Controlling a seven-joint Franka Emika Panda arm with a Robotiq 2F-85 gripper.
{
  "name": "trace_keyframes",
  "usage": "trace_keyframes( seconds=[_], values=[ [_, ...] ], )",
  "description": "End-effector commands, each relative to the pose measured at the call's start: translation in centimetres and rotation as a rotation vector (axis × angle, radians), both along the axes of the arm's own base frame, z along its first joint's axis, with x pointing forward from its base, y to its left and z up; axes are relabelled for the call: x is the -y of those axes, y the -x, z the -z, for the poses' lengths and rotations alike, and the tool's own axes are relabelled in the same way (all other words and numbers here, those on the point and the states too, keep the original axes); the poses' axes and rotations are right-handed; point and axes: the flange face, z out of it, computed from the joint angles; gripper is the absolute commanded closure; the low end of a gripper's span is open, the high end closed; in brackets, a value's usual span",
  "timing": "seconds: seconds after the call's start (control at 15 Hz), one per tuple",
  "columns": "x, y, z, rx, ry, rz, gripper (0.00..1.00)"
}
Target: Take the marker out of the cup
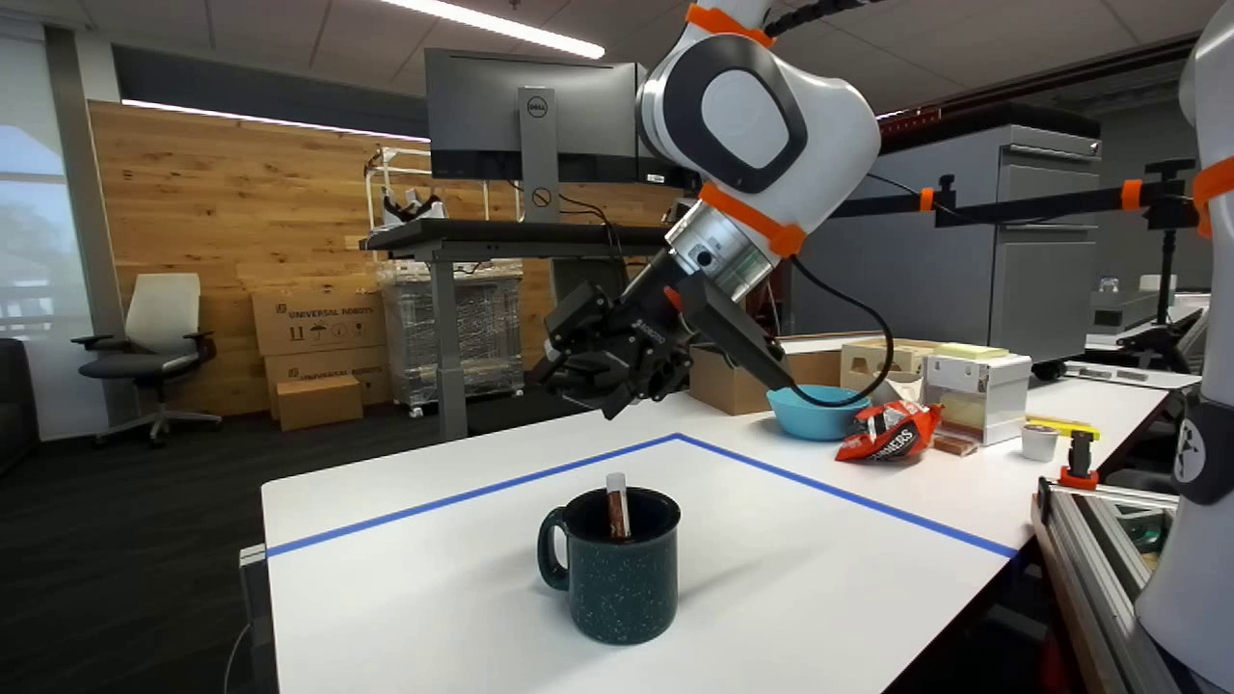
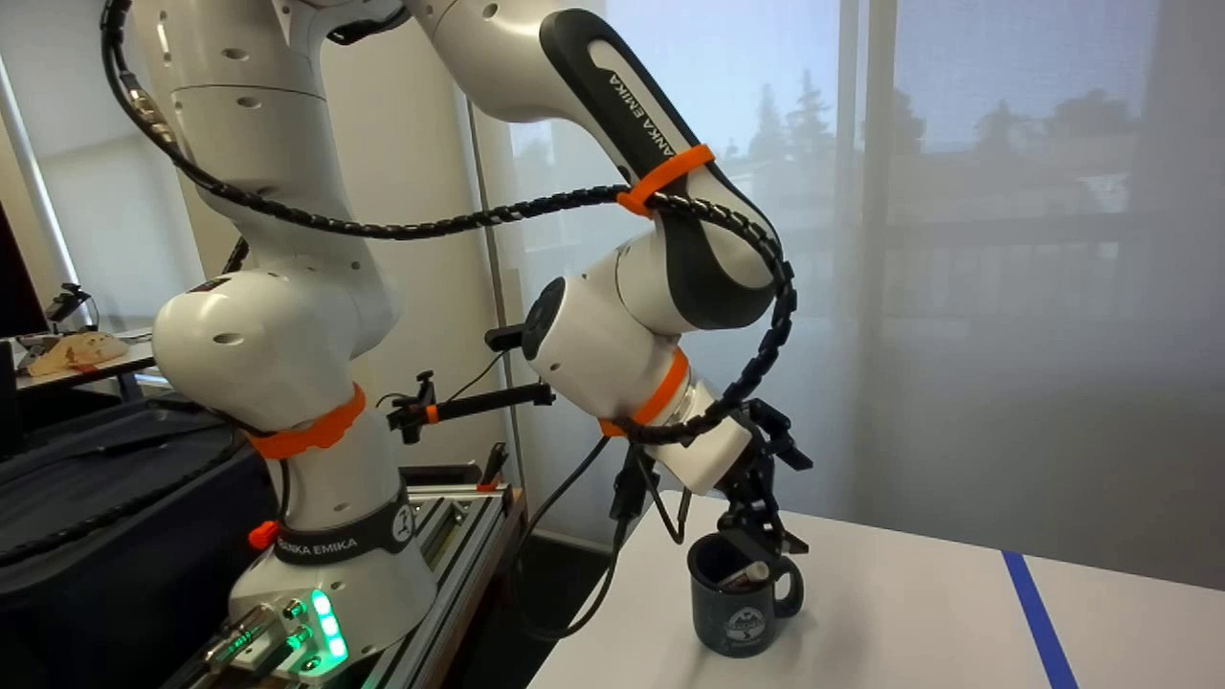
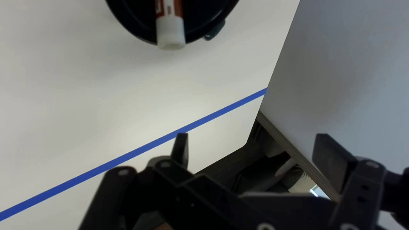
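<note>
Ceiling light (image 1: pixel 501 26) bright — soft shadow (image 1: pixel 737 571) beside cup (image 1: pixel 625 593) — fingers (image 3: pixel 330 156) blurred.

Cup (image 3: pixel 137 19), lower than the gripper (image 3: pixel 251 145) — cut off by wrist view's top edge; marker (image 3: pixel 171 28) — lower end hidden inside.

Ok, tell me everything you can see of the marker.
The marker is a slim, straight stick, plastic-looking, with a whitish end and a reddish-brown and white barrel; its small print is too blurred to read. It sits tilted in the dark speckled mug, whitish end up and poking above the rim. Its lower end is hidden inside. It appears to lean on the rim, though actual contact is unclear. The open jaws don't hold it.
</note>
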Motion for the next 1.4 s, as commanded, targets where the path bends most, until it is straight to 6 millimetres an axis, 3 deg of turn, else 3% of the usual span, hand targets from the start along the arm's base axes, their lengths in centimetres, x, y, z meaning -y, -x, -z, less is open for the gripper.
trace_keyframes(
  seconds=[0.0, 0.07, 0.13, 0.4, 0.87, 1.2, 1.27, 1.33],
  values=[
    [0.4, 1.1, -1.5, 0.024, 0.052, 0.043, 0.0],
    [0.5, 1.2, -1.8, 0.025, 0.066, 0.054, 0.0],
    [1.9, 1.0, -2.7, 0.028, 0.077, 0.059, 0.0],
    [3.1, 1.6, -3.8, 0.014, 0.117, 0.08, 0.0],
    [1.1, 4.3, -1.5, -0.081, 0.127, 0.031, 0.0],
    [-0.2, 5.0, -1.0, -0.099, 0.13, -0.007, 0.0],
    [-0.3, 5.1, -0.9, -0.1, 0.131, -0.011, 0.16],
    [-0.5, 5.1, -0.9, -0.102, 0.132, -0.016, 0.19]
  ],
)
